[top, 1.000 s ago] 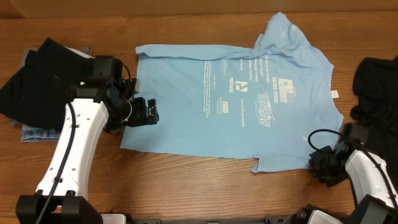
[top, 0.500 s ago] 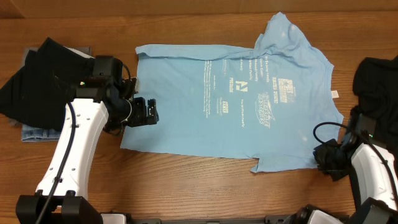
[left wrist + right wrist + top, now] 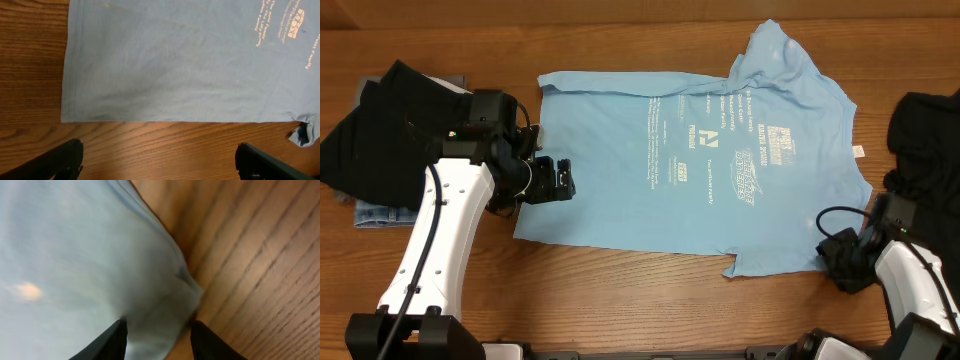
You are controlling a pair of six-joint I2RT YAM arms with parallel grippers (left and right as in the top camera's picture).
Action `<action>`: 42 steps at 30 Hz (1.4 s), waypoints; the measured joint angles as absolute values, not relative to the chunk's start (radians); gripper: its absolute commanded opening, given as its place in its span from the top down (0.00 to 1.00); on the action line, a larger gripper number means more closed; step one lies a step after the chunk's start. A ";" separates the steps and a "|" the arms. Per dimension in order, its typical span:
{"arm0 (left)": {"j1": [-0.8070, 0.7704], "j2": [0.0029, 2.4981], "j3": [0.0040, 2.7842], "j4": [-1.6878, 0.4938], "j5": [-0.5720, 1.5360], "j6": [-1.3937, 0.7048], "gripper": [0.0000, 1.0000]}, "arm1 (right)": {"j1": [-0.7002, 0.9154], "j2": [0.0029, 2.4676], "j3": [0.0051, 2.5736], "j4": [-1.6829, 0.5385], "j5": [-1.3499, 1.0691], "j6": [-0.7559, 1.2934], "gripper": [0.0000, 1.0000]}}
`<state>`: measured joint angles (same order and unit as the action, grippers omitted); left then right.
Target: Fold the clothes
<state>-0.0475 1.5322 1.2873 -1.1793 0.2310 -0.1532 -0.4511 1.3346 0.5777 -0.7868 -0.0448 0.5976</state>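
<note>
Shirt (image 3: 700, 160) lies flat, print up, in the middle of the table (image 3: 620, 300). Left gripper (image 3: 558, 180) hovers at shirt's left edge, fingers spread wide, holding nothing. Right gripper (image 3: 157, 335) at shirt's lower right corner, fingers parted, cloth between them, not pinched. Dark clothes (image 3: 380, 130) piled far left.

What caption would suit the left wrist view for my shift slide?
Open left end effector hovers over the wooden table, just off the hem corner of the flat light blue T-shirt.
</note>
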 measured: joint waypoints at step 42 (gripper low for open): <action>-0.047 1.532 1.287 -1.182 0.208 -0.153 0.00 | -0.451 1.329 0.548 -0.651 -0.050 0.603 0.96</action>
